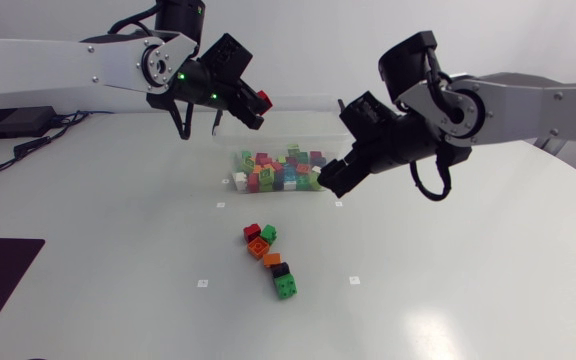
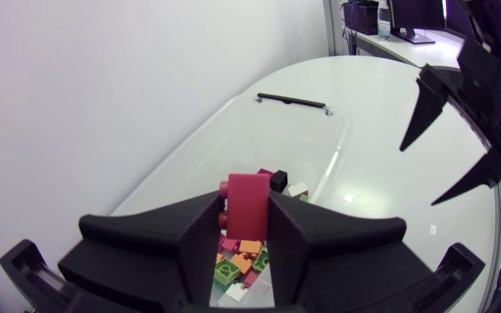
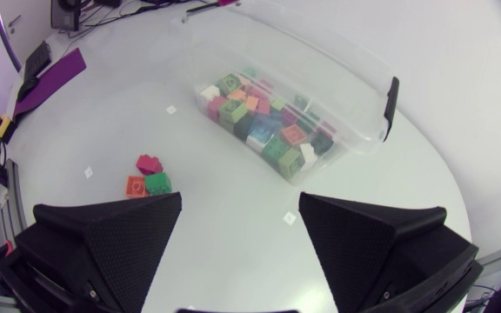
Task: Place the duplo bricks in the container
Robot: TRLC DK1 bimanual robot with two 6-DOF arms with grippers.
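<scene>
Currently the left jaws are clamped on a red brick [image 2: 249, 204], with both fingers [image 2: 200, 239] pressed to its sides. The brick hangs over the far-left end of the clear container [image 1: 298, 125], above the heap of mixed bricks [image 1: 278, 170] inside. The right jaws are spread wide, with nothing between the fingers [image 3: 111, 235]. They are held above the white worktop [image 1: 118, 250], just off the container's near-right corner. Ahead of the right jaws and well apart from the container, loose bricks lie in a short string on the worktop. A loose red brick [image 1: 252, 232] touches a small green brick [image 1: 269, 232]. After them come an orange brick [image 1: 258, 247], a second orange brick [image 1: 272, 259], a black brick [image 1: 281, 269] and a larger green brick [image 1: 287, 287].
</scene>
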